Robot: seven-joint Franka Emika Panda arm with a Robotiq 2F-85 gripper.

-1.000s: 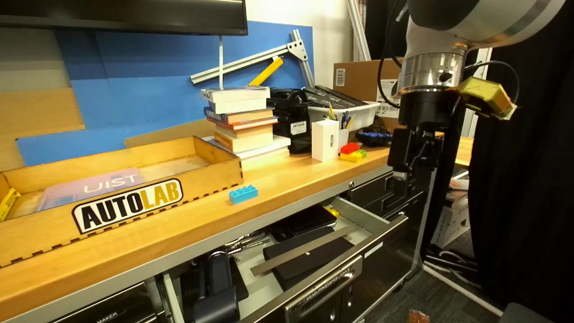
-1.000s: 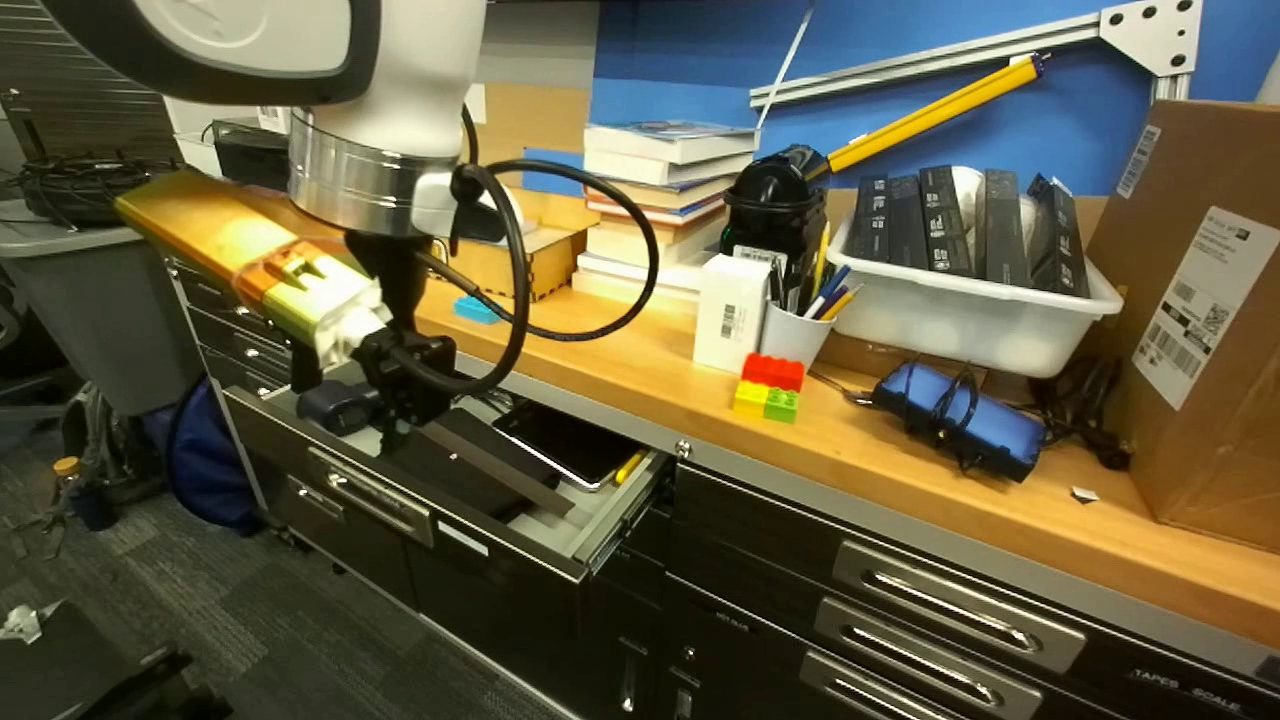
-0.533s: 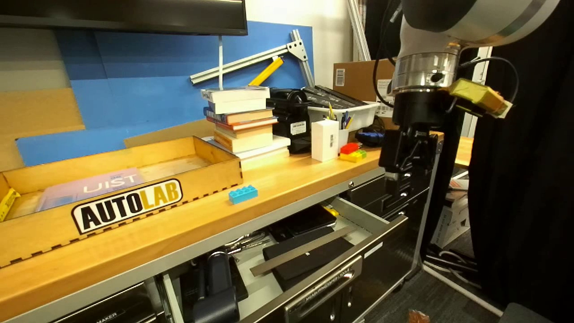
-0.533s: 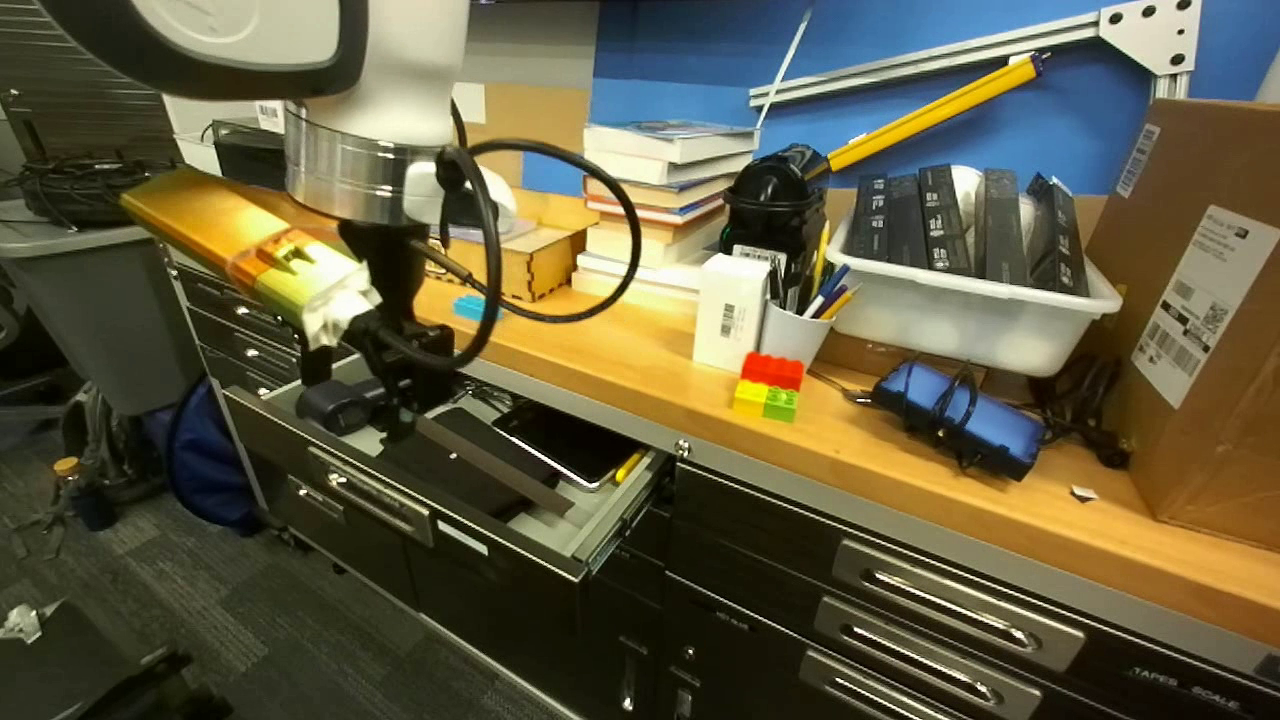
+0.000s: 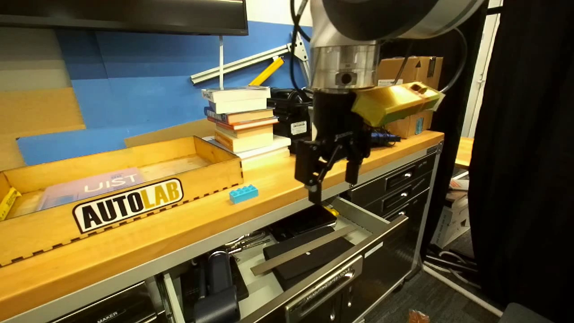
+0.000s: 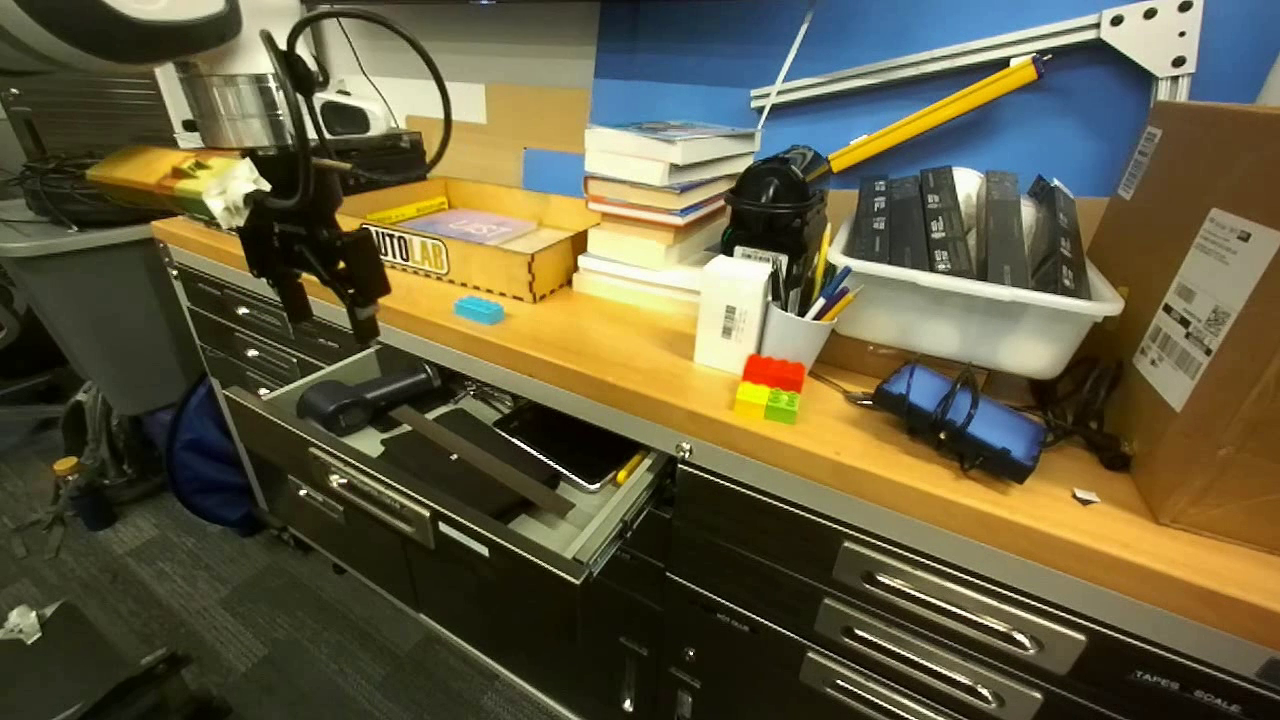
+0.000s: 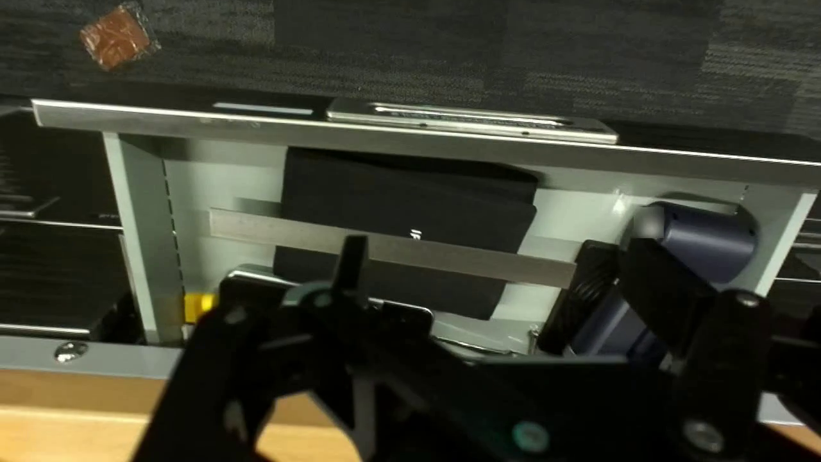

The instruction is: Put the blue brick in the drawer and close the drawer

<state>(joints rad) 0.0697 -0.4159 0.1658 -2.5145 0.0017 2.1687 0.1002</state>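
The light-blue brick [image 5: 243, 194] lies on the wooden worktop near its front edge; it also shows in an exterior view [image 6: 479, 310]. It is out of view in the wrist view. The drawer [image 5: 381, 235] stands pulled out below the worktop, with its rim [image 7: 423, 136] also in the wrist view. My gripper [image 5: 334, 186] hangs above the drawer, to the right of the brick in that exterior view and apart from it. Its fingers stand wide apart with nothing between them, in the wrist view [image 7: 500, 251] and an exterior view [image 6: 330, 315].
The drawer holds a metal ruler [image 7: 397, 249], a black pouch [image 7: 410, 192] and a dark blue tool [image 7: 709, 244]. The AUTOLAB box [image 5: 215, 179] stands behind the brick. A book stack [image 5: 242, 130], a white box [image 6: 733, 312] and a red-yellow-green brick block [image 6: 768, 388] stand on the worktop.
My arm has swung along the worktop, leftward in both exterior views, and the gripper has turned so its spread fingers show clearly. The blue brick and the drawer have not moved.
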